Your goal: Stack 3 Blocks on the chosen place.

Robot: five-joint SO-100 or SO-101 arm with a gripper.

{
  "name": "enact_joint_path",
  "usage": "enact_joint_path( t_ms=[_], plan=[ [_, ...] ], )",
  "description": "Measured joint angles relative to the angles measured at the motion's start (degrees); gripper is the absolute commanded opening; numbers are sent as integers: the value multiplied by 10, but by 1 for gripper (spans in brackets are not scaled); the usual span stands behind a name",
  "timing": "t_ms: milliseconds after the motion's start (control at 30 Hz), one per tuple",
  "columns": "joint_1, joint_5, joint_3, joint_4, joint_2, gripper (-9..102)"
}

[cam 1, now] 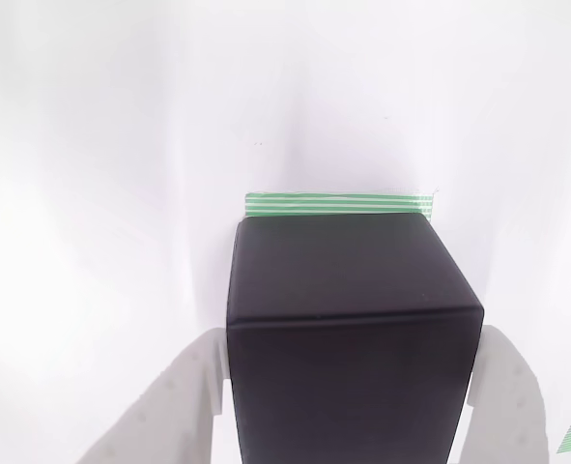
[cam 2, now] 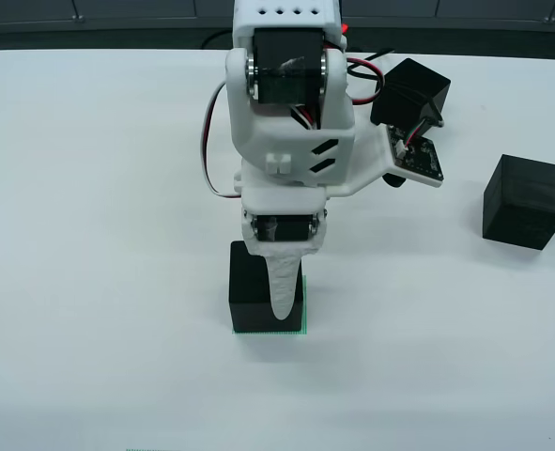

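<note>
Centre frame from above: hand (cam 2: pixel 279 305) clamped on block (cam 2: pixel 251 303), squared over striped patch (cam 2: pixel 304 331) as stack base; spare block (cam 2: pixel 524 201) far right.

Black cubes, white arm, green-and-white stripes

The block (cam 2: pixel 254 299) on the striped patch (cam 1: pixel 338 204) is matte black; the patch shows thin green and white lines. A second block (cam 2: pixel 525 201), far right in the view from above, is the same black. The gripper (cam 2: pixel 282 299) and arm (cam 2: pixel 291 122) are white, with black motors and red-and-black wires, over a white table (cam 2: pixel 99 235).
</note>
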Motion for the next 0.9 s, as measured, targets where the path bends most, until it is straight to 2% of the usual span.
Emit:
enact_joint_path(
  t_ms=[167, 567, 900],
  plan=[
    [0, 0, 0, -5, 0, 29],
    [-1, -6, 7, -8, 8, 34],
    [-80, -127, 63, -21, 124, 34]
  ],
)
